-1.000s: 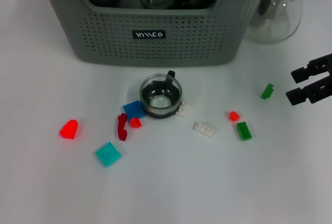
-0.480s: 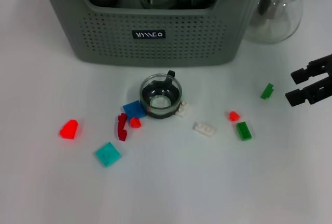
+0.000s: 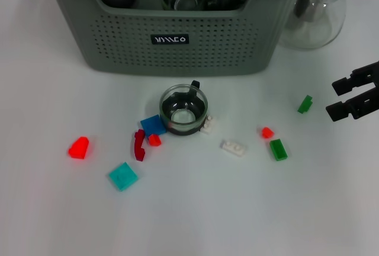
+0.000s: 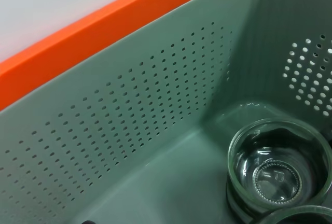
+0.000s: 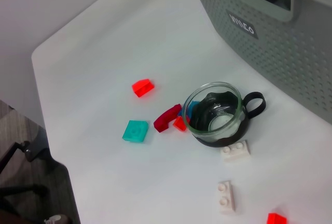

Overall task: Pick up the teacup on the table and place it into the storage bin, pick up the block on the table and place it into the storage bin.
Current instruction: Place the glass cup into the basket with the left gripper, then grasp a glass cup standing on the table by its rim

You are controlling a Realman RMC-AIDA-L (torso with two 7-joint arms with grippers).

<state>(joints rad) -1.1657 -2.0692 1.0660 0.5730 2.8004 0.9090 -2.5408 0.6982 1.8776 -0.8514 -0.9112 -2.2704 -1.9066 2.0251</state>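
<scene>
A: Where do things sit?

B: The teacup (image 3: 184, 111) stands upright on the table (image 3: 195, 208), just in front of the storage bin (image 3: 172, 31), handle toward the bin wall. Blocks crowd it: a blue block (image 3: 153, 125) and a small red block (image 3: 154, 140) touch or nearly touch its one side, a white block (image 3: 207, 125) sits at the other. A second white block (image 3: 233, 147), two green blocks (image 3: 278, 149) and the rest lie well apart.

A: The claws?

B: Right gripper (image 3: 355, 95) hangs above the table at the right edge, jaws spread with a clear gap, holding nothing. The left gripper shows at the top edge of the head view; its wrist camera looks down into the bin, onto a glass cup (image 4: 280, 168) already lying inside. Cannot tell whether that claw is wide or narrow.

A: Risks?

B: My judgement: coming down on the teacup, a finger could land on the blue or white block, tip the cup or shove it into the bin wall. Glass is slick; a grip on the rim alone may slip. The bin already holds glassware, so a high drop could knock cup on cup. The glass pot (image 3: 314, 13) beside the bin stands near the right arm's path.
</scene>
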